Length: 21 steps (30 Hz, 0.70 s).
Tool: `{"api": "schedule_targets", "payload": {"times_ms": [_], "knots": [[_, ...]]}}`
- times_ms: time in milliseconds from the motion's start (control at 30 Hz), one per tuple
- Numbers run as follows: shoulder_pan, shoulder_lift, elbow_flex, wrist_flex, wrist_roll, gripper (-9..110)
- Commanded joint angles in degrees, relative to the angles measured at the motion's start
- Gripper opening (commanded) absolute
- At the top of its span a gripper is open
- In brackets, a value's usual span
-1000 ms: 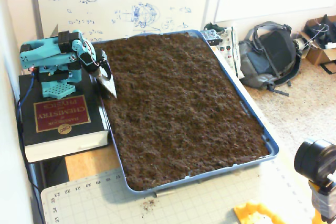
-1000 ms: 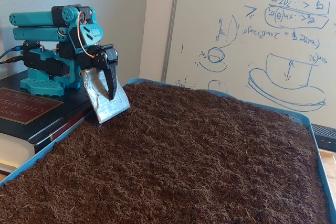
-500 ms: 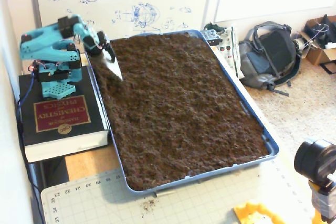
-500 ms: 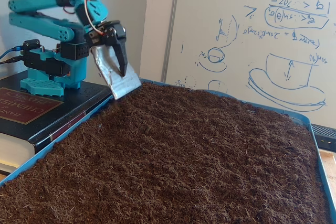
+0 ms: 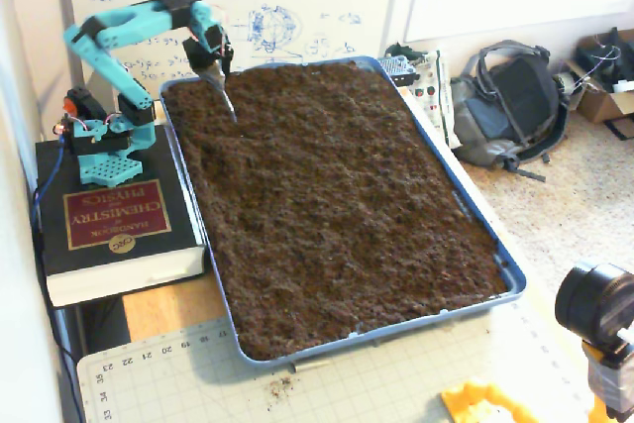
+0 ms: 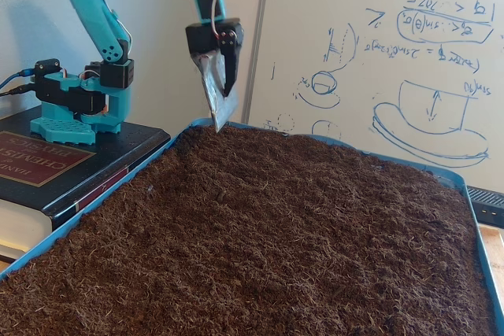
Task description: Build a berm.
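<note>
Pincer (image 6: 223,104) raised above far left corner of blue tray (image 5: 510,279), clamped on a silvery blade (image 6: 216,92) pointing down. Soil (image 5: 327,195) flat, filling tray; no berm visible yet.

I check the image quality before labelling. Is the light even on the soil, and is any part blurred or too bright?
In a fixed view from above, the soil is evenly lit with no hard shadow, and the floor at right looks washed out. In a fixed view from the side, the near soil is fairly sharp, the metal blade shows mild glare, and the whiteboard is bright but readable.
</note>
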<state>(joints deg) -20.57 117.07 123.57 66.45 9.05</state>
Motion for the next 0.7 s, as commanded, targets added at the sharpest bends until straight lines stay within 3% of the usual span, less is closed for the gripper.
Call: {"api": "schedule_targets", "payload": {"times_ms": [0,333,667], "knots": [[-1.76,-6.42,-8.09,0.35,0.70,1],[-7.47,-23.73,-16.70,0.35,19.34,1],[-11.51,-32.34,-16.87,5.89,21.53,1]]}}
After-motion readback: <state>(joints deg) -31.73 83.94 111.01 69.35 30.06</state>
